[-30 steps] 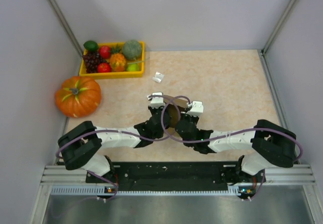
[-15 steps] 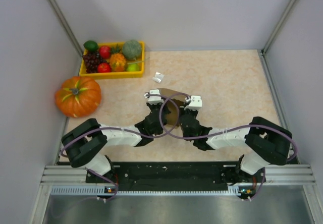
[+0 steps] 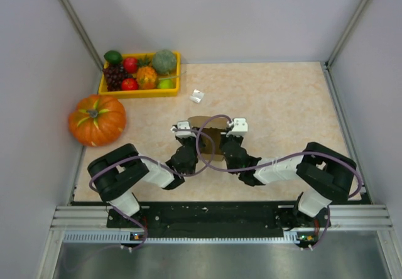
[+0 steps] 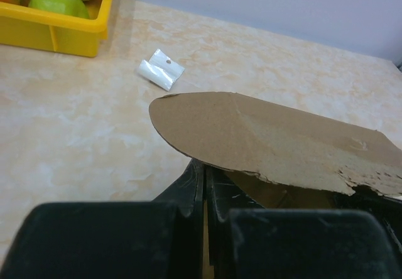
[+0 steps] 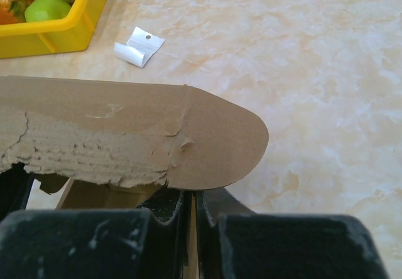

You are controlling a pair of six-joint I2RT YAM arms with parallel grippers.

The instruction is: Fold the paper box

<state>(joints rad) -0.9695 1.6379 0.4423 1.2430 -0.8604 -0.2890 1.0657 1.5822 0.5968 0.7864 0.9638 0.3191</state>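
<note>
Since a second ago I have drawn both elbows in toward the middle. The box [image 3: 205, 120] has shifted a little farther from my bases, and its rounded flap now shows above the crossed cables.

My left end effector [image 4: 205, 177] is pinched together on a thin brown wall of the box under that flap. My right end effector [image 5: 190, 198] is clamped on the box the same way from the other side. The box sits mid-bench between them, held off the bench [image 3: 282, 103].

From above, my wrists hide only the sides of the box. My wrist cameras show the flap close up, with its surface layer peeled and ragged along the near edge. They also show the white scrap [image 4: 161, 69] lying apart beyond the box, near the yellow tray [image 4: 69, 37]. Only the top view shows the pumpkin [image 3: 97, 119], left of the tray's near corner.
</note>
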